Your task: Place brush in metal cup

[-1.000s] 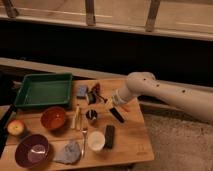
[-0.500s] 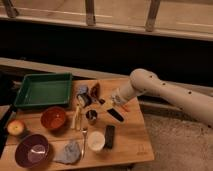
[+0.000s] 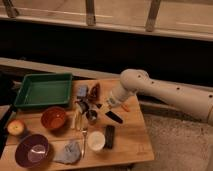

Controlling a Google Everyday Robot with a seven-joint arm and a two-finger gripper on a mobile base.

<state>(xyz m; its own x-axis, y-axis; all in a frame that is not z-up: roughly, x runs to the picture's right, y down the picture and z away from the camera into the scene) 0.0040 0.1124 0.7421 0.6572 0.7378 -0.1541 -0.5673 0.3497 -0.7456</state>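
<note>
Hand [image 3: 98, 105], closed, hovers beside metal cup [image 3: 91, 116], inside table [image 3: 136, 146] edges.

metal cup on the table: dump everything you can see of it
The metal cup is small, shiny grey steel by its look, with a dark inside. It stands upright near the middle of the wooden table, right of the orange-brown bowl and behind the white cup. The gripper, jaws shut on the brush, hangs just beyond it; contact unclear.
</note>
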